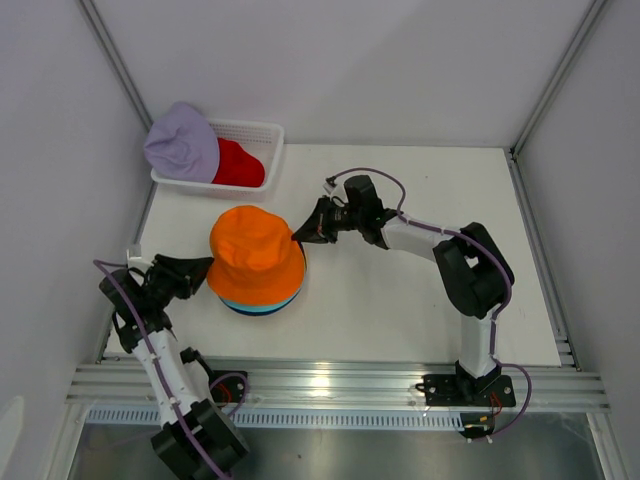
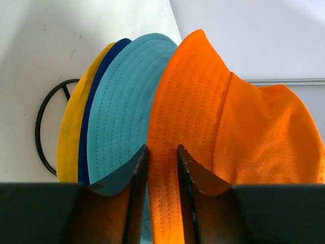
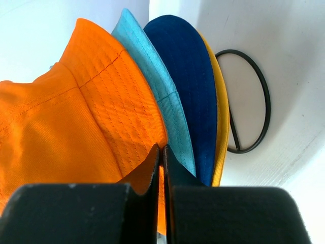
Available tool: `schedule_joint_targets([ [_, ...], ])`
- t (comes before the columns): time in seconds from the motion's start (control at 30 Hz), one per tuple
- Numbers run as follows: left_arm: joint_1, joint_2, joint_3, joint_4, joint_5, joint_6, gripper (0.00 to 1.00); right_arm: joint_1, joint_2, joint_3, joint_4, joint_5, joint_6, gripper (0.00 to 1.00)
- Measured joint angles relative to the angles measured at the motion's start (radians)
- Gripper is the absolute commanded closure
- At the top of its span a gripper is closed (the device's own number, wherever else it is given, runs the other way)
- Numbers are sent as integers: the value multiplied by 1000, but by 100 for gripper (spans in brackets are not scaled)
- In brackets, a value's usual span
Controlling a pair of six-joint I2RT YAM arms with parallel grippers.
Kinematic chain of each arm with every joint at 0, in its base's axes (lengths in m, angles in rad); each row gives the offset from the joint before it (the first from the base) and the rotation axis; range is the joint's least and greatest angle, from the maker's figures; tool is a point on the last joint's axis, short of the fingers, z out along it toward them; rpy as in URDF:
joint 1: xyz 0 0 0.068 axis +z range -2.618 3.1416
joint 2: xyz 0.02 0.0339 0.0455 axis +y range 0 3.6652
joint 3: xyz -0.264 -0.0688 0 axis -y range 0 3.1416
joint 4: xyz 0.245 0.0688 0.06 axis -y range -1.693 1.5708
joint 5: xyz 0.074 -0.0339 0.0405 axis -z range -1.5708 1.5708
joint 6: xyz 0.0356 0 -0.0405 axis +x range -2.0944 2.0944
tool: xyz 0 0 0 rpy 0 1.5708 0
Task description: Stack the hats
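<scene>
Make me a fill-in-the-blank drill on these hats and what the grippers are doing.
The left gripper is closing on, and the right gripper pinches, the brim of the orange hat, which is the ____ hat of the stack. Directly beneath it lies the teal hat, then the ____ hat, then the yellow hat. The lavender hat and the red hat lie in the white basket, so ____ hats are not yet stacked.
Missing words: top; navy; two.

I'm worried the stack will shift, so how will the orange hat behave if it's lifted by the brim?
Probably floppy: the orange hat has a brim that buckles near the left gripper. Likely light, since it's thin stitched fabric. The rough weave should keep it from slipping much.
</scene>
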Motion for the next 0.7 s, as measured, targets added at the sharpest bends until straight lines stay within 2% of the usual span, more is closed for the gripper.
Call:
schedule_joint_targets([
  [0.1, 0, -11, -8, 1, 1, -7, 99, 0, 0, -3, 0, 3, 0, 100],
  [0.3, 0, -29, -14, -31, -18, 16, 99, 0, -8, -18, -1, 10, 0, 100],
  [0.5, -6, -34, -5, -167, -155, 113, 99, -1, -17, -23, -14, 26, -5, 100],
  [0.7, -133, 13, 21, -206, -319, 129, 99, -1, -21, -23, -24, 31, -21, 100],
])
